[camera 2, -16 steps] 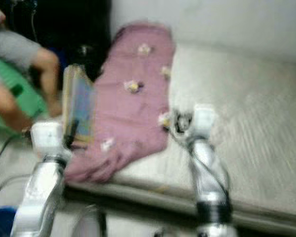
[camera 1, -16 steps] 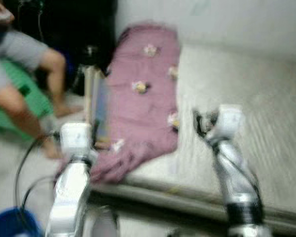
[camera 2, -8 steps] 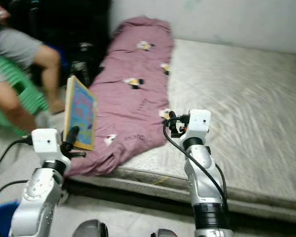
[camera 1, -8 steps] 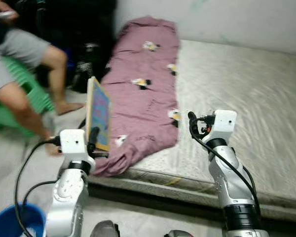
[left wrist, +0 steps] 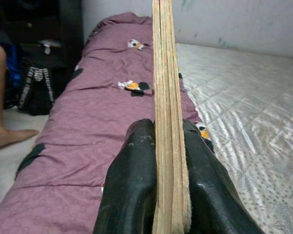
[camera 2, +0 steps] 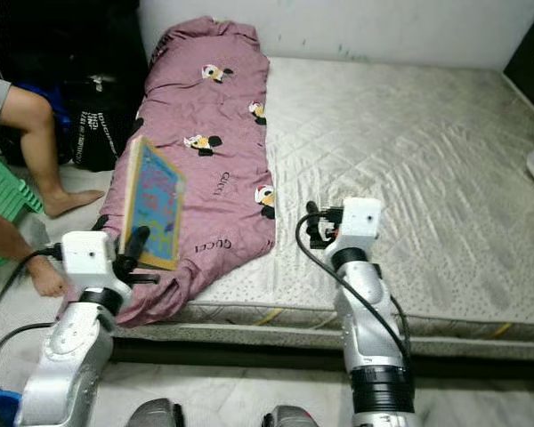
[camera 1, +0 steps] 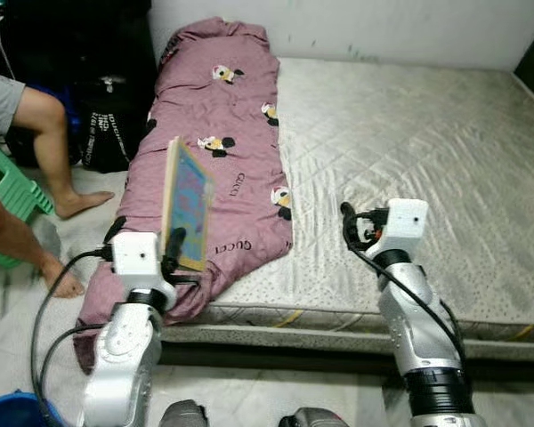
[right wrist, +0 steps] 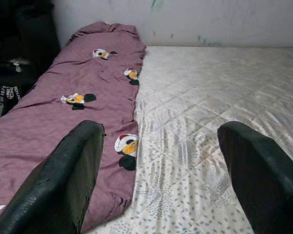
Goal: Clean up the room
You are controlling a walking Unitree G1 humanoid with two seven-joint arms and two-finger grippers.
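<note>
My left gripper (camera 1: 175, 242) is shut on a thin wooden board (camera 1: 185, 201) with a colourful blue face, held upright on edge over the lower left corner of the mattress. In the left wrist view the board's layered edge (left wrist: 168, 122) runs between the two black fingers (left wrist: 132, 185). A mauve quilt (camera 1: 215, 133) with small cartoon prints lies along the left side of the grey mattress (camera 1: 409, 151). My right gripper (camera 1: 345, 227) hangs open well above the mattress's front part, with nothing between its fingers (right wrist: 68, 170).
A person sits at the left with bare legs (camera 1: 44, 133) on a green stool (camera 1: 4, 191). Dark bags (camera 1: 102, 124) stand beside the quilt's head. A blue bucket (camera 1: 18, 414) sits at the bottom left on the floor. A white wall runs behind the mattress.
The whole view has shifted and sharpened as the camera moved right and closer to the mattress. The left gripper still holds the board upright; the right gripper stays open.
</note>
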